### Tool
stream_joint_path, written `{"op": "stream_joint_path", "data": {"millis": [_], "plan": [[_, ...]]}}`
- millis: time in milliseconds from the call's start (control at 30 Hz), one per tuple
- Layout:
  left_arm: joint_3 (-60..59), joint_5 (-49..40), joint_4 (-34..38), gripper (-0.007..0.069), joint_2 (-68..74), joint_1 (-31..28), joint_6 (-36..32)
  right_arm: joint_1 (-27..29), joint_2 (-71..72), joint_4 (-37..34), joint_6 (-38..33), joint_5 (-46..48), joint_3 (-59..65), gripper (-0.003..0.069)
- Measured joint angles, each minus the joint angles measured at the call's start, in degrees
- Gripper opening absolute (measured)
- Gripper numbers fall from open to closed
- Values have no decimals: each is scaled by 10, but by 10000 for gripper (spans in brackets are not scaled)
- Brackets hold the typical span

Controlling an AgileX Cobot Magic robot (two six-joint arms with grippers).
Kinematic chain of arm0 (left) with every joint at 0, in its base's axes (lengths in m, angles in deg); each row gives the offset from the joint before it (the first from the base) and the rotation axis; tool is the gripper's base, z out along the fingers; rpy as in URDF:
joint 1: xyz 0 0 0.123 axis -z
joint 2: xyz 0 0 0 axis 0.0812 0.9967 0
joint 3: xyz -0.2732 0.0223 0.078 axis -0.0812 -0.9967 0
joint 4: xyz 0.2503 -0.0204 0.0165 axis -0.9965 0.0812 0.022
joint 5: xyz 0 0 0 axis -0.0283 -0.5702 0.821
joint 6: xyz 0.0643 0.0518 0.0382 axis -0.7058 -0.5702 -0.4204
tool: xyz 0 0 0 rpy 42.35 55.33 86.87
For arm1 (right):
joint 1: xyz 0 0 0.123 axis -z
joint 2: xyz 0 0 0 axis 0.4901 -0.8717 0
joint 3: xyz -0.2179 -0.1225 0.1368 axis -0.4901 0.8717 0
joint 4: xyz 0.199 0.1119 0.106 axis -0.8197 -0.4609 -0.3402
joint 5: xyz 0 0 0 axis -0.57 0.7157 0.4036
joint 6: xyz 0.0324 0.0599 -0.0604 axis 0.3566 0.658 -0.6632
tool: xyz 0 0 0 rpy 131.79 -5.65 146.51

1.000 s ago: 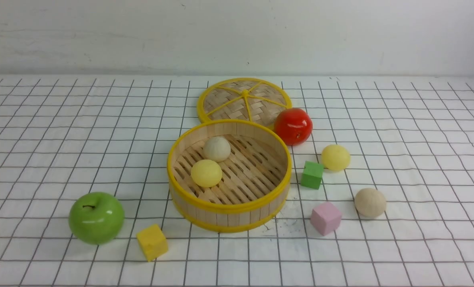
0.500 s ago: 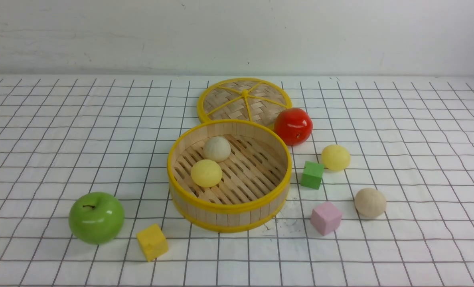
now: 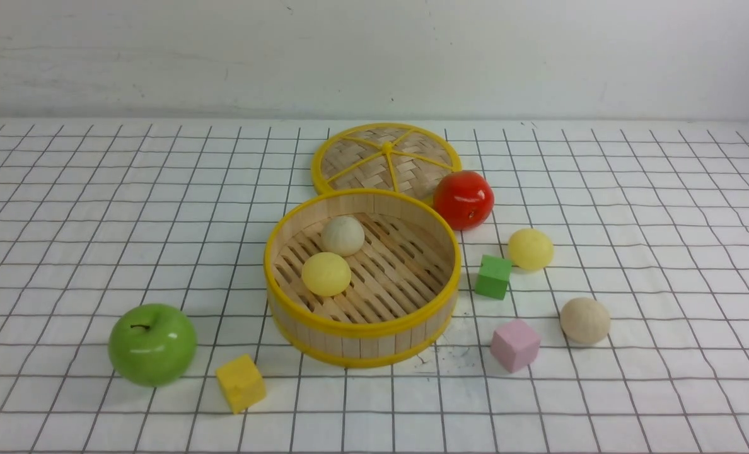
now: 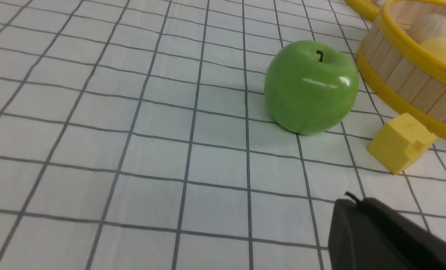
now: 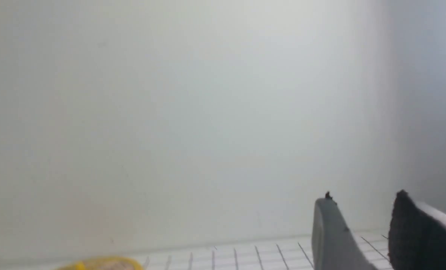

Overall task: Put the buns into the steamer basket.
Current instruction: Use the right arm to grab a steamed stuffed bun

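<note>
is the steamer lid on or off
Off: the lid lies flat behind the steamer basket, and a yellow bun and beige bun show in its open top.

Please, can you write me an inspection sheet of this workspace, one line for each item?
Surface: white gridded cloth, flat.
Job's things: steamer basket holds a beige bun and a yellow bun; a second yellow bun and a second beige bun lie on the cloth to its right.
Clutter: woven lid, red apple, green apple, green cube, pink cube, yellow cube.
Grippers: left gripper shut, empty; right gripper open, empty; neither shows in the front view.
Cables: nothing seen.
Surroundings: plain pale wall.
</note>
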Motion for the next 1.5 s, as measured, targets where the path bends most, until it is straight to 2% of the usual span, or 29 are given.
{"op": "stream_joint_path", "data": {"millis": [133, 367, 433, 467, 500, 533, 700, 833, 933, 1067, 1167, 1367, 1500], "plan": [[0, 0, 0, 1, 0, 0, 0, 0, 0, -24, 44, 13, -31, 241], [0, 0, 0, 6, 0, 0, 0, 0, -22, -34, 54, 118, -181, 241], [0, 0, 0, 8, 0, 0, 0, 0, -55, -34, 55, 177, -233, 241], [0, 0, 0, 10, 0, 0, 0, 0, -95, -34, 56, 238, -282, 241], [0, 0, 0, 10, 0, 0, 0, 0, -100, -34, 56, 246, -288, 241], [0, 0, 0, 12, 0, 0, 0, 0, -142, -34, 57, 304, -332, 241], [0, 0, 0, 18, 0, 0, 0, 0, -285, -36, 57, 451, -401, 241], [0, 0, 0, 20, 0, 0, 0, 0, -387, -36, 49, 481, -407, 241], [0, 0, 0, 23, 0, 0, 0, 0, -472, -40, 41, 470, -407, 241], [0, 0, 0, 29, 0, 0, 0, 0, -574, -92, 34, 450, -407, 241], [0, 0, 0, 30, 0, 0, 0, 0, -651, -146, -14, 462, -415, 241], [0, 0, 0, 38, 0, 0, 0, -36, -784, -234, -195, 541, -500, 241], [0, 0, 0, 39, 0, 0, 0, -77, -838, -240, -219, 566, -565, 241]]}}
